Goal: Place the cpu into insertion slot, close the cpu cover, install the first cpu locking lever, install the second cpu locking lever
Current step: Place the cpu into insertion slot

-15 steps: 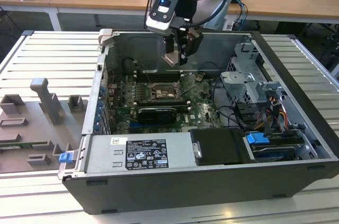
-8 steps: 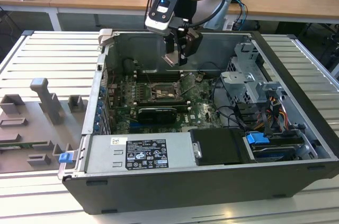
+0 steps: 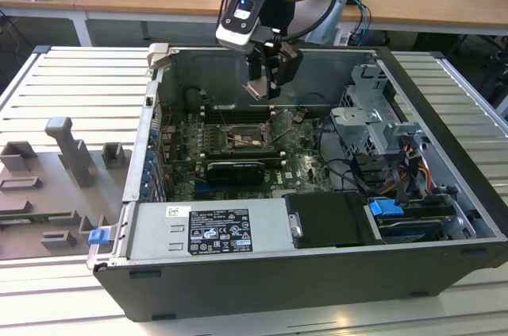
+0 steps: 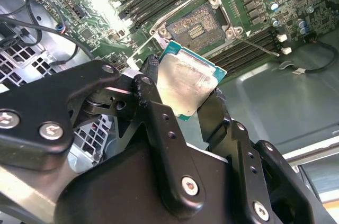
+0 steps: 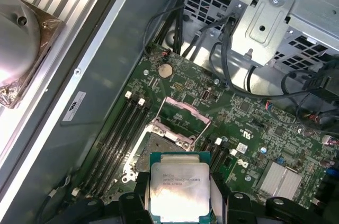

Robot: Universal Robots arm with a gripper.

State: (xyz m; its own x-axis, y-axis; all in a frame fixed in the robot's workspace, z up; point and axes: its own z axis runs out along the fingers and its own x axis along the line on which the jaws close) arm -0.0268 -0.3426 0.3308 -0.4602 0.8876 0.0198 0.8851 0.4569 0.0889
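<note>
My gripper (image 3: pixel 266 80) hangs inside the open computer case, above the motherboard, shut on the cpu (image 3: pixel 255 90). The cpu (image 4: pixel 188 83) is a small square chip with a pale metal face and a green edge, pinched by its two sides between the black fingers (image 4: pixel 151 75). In the first wrist view the cpu (image 5: pixel 179 189) sits just short of the insertion slot (image 5: pixel 161 142), a dark square socket with a silver rim. The slot (image 4: pixel 198 25) lies bare, with nothing in it. The cpu cover (image 5: pixel 189 109) stands raised at the slot's right side in the exterior view. A thin lever (image 4: pixel 259 44) sticks out beside the socket.
Long memory slots (image 5: pixel 119 134) flank the socket on both sides. A black expansion card (image 3: pixel 234 169) lies in front of it, and a grey drive cage (image 3: pixel 369 113) with cables stands at the exterior view's right. The power supply (image 3: pixel 210 229) fills the case's front. A grey fixture tray (image 3: pixel 55 185) lies outside.
</note>
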